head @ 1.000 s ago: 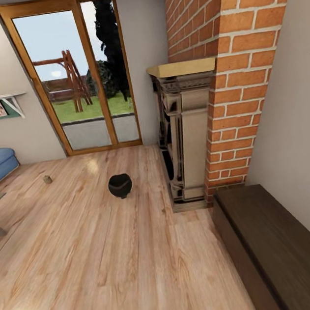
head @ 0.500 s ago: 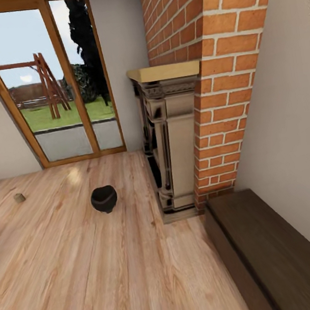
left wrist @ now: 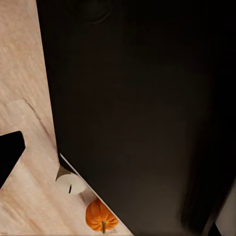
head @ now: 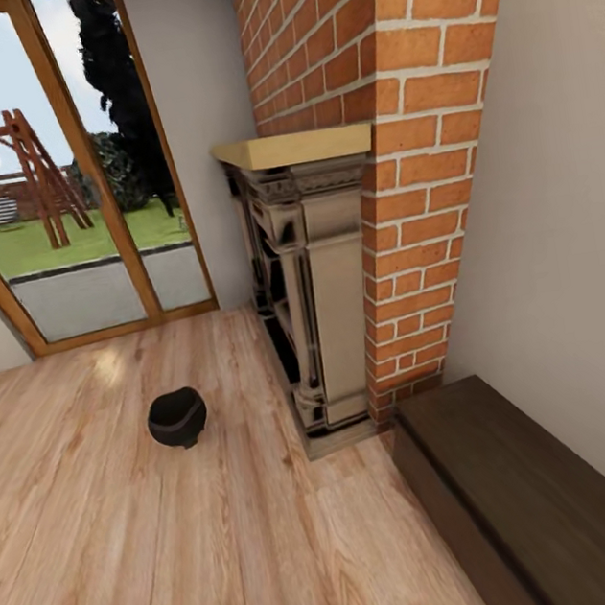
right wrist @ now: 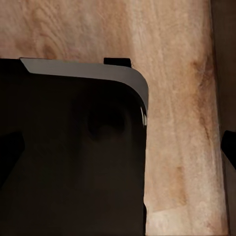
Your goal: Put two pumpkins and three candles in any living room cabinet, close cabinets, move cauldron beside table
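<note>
Standing on wood floor (head: 185,553): black cauldron (head: 177,418), near brick fireplace (head: 328,279); dark cabinet (head: 526,502) beside it. Left wrist view: pumpkin (left wrist: 101,216), white candle (left wrist: 70,184) on floor. Finger positions: cannot tell.

A brick fireplace (head: 387,154) rises from the wood floor (head: 185,553); glass patio doors (head: 62,183) stand beside it, showing a swing set (head: 32,178).

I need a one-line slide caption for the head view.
A black cauldron sits on the wood floor between patio doors and brick fireplace.
</note>
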Robot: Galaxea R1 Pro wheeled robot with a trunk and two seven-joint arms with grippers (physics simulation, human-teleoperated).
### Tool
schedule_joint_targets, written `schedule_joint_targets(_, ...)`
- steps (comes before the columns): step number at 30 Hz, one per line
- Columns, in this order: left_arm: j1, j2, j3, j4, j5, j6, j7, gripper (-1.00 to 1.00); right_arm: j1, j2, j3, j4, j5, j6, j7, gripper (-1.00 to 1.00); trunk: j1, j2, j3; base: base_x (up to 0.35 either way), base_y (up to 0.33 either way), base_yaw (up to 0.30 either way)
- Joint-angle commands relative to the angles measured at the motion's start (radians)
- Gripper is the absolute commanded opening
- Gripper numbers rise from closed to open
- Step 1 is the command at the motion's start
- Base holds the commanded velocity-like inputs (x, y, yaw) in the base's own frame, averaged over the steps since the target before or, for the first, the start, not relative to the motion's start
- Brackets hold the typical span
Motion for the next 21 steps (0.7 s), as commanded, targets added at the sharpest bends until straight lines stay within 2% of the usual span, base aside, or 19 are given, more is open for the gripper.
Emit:
schedule_joint_targets(1,0.000,0.000,0.000,0.000,0.000,0.000,0.000,1.00,0.000,0.001,0.000,0.000,0.000,0.000,0.000,1.00,0.000,0.000,0.000,0.271,0.220,-0.236)
schedule_joint_targets(5,0.000,0.000,0.000,0.000,0.000,0.000,0.000,1.00,0.000,0.001,0.000,0.000,0.001,0.000,0.000,1.00,0.000,0.000,0.001,0.233,0.161,-0.188)
schedule_joint_targets(21,0.000,-0.002,0.000,-0.003,0.002,-0.003,0.001,1.00,-0.008,-0.005,0.000,0.002,0.001,-0.003,-0.005,1.00,0.000,0.000,0.001,0.007,0.003,-0.002)
